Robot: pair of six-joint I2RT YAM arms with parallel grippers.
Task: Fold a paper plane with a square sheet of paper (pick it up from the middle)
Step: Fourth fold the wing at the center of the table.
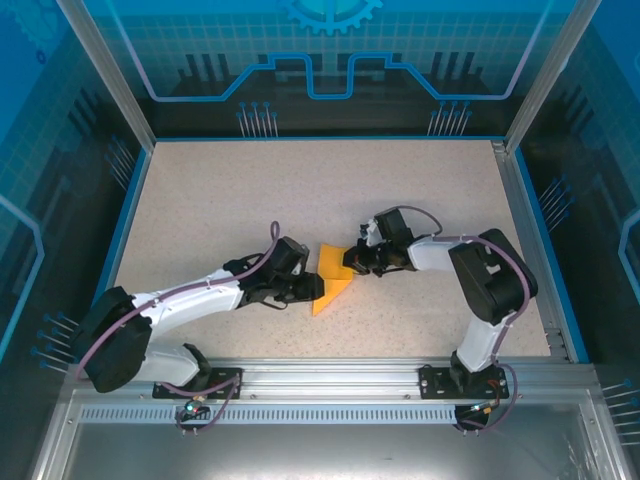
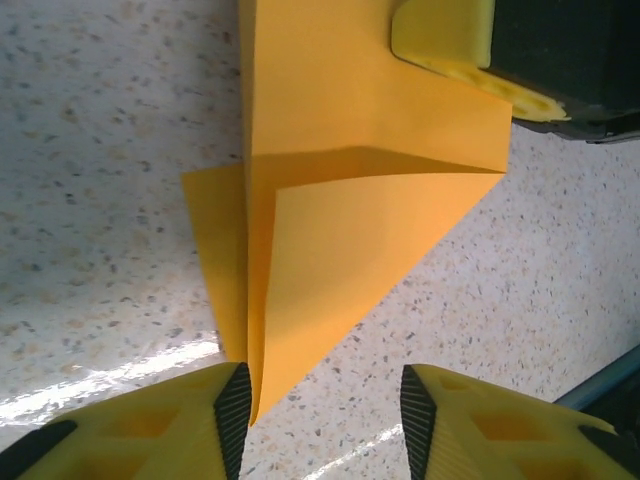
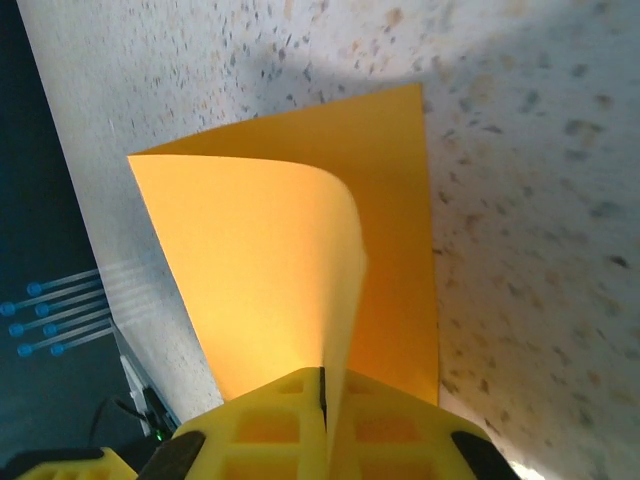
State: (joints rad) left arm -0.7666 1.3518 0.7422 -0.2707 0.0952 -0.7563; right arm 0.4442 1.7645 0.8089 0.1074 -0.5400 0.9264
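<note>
The square sheet of paper (image 1: 331,276) is bright orange and folded into an angular shape with overlapping flaps and a pointed end, lying mid-table between the two arms. My right gripper (image 1: 352,262) is shut on its right edge; in the right wrist view the paper (image 3: 290,260) curls up into the closed jaws of that gripper (image 3: 322,385). My left gripper (image 2: 325,420) stands open at the pointed lower end of the paper (image 2: 340,250), the tip lying beside the left pad (image 2: 233,415) and unclamped. From above, the left gripper (image 1: 314,289) sits at the paper's left edge.
The speckled table (image 1: 250,200) has blue side walls and a glass back panel. A metal rail (image 1: 320,375) runs along the near edge, holding both arm bases. The right gripper's yellow finger (image 2: 445,40) presses the paper's right edge in the left wrist view.
</note>
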